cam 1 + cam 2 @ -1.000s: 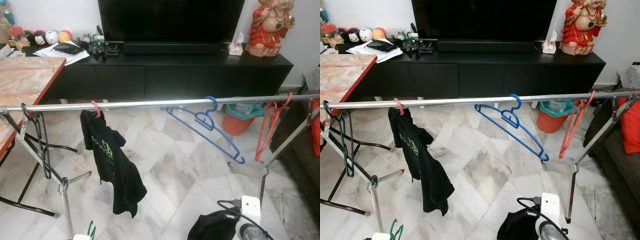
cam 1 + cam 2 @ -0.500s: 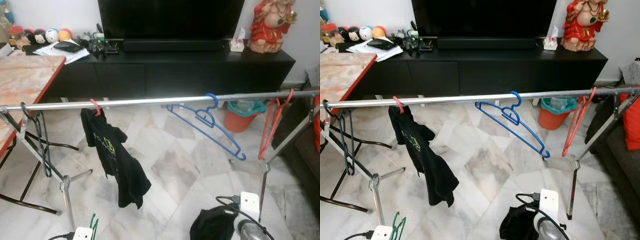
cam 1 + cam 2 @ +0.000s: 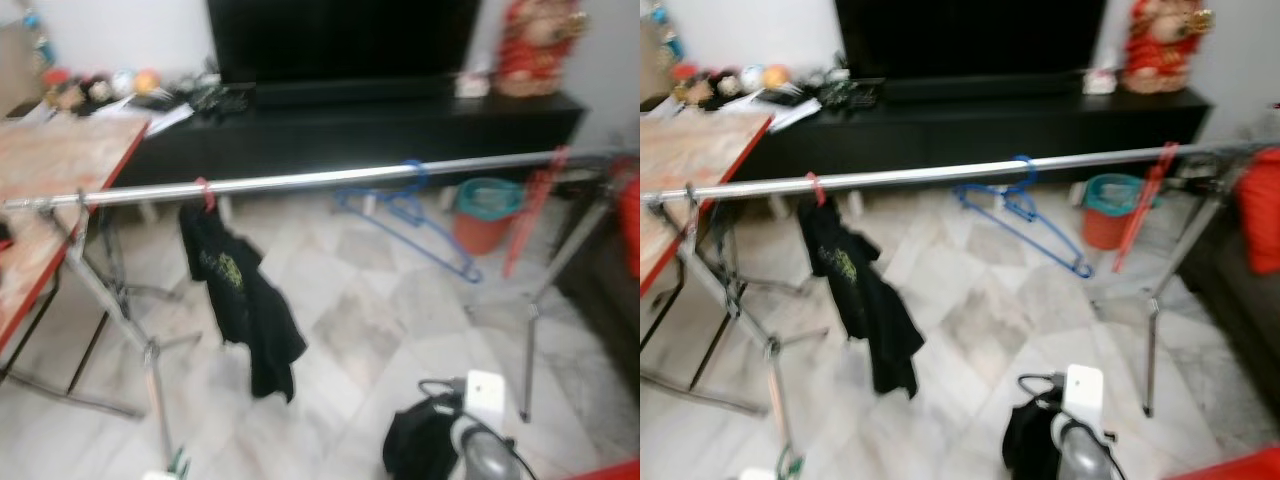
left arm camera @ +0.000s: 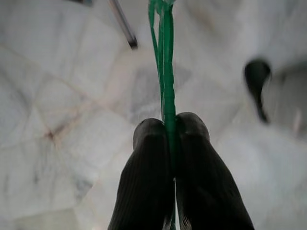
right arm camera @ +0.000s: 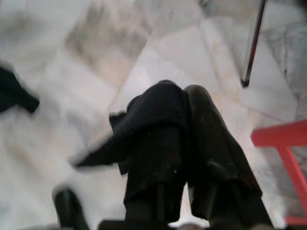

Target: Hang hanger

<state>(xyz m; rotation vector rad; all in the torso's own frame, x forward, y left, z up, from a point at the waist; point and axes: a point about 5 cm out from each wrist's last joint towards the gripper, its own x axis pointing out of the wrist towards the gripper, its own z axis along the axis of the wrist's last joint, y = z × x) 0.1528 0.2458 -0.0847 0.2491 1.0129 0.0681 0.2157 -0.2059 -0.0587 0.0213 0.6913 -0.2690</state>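
Note:
A silver clothes rail (image 3: 330,180) runs across in front of me. On it hang a black shirt (image 3: 240,300) on a red hanger, a bare blue hanger (image 3: 410,215) and a red hanger (image 3: 530,210) near the right end. In the left wrist view my left gripper (image 4: 170,124) is shut on a thin green hanger (image 4: 165,57), held low over the floor. The right gripper (image 5: 184,96) is shut on a black garment (image 5: 158,110), which also shows at the lower edge of the left eye view as a dark bundle (image 3: 420,440).
A marble-topped table (image 3: 50,170) with a red edge stands at the left. Behind the rail are a black TV cabinet (image 3: 350,120) and an orange bin (image 3: 480,215). The rack's legs (image 3: 150,370) splay over the marble floor. A red object (image 3: 610,470) lies at the lower right.
The whole picture has shifted and blurred, so the camera is moving. The black shirt still hangs on the rail. Both grippers keep their holds.

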